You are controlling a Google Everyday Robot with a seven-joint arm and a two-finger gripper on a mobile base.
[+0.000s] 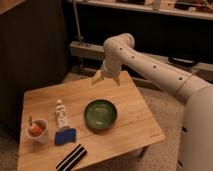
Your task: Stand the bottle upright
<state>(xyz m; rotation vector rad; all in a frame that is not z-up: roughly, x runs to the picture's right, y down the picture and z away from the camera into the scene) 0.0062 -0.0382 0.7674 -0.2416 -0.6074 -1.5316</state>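
The bottle (pixel 61 114) lies on its side on the wooden table (pixel 125 95), slim and whitish with a white cap pointing to the far side and a darker label band. It lies left of the green bowl (pixel 100 114). My gripper (pixel 106 78) hangs from the white arm above the far middle of the table, well behind and to the right of the bottle. Its yellowish fingers (pixel 97 77) point down and stand apart, holding nothing.
A white cup with orange contents (pixel 37 130) stands at the left front. A blue sponge (pixel 65 136) lies just in front of the bottle. A black-and-white striped object (pixel 71 157) lies at the front edge. A dark cabinet stands left, shelves behind.
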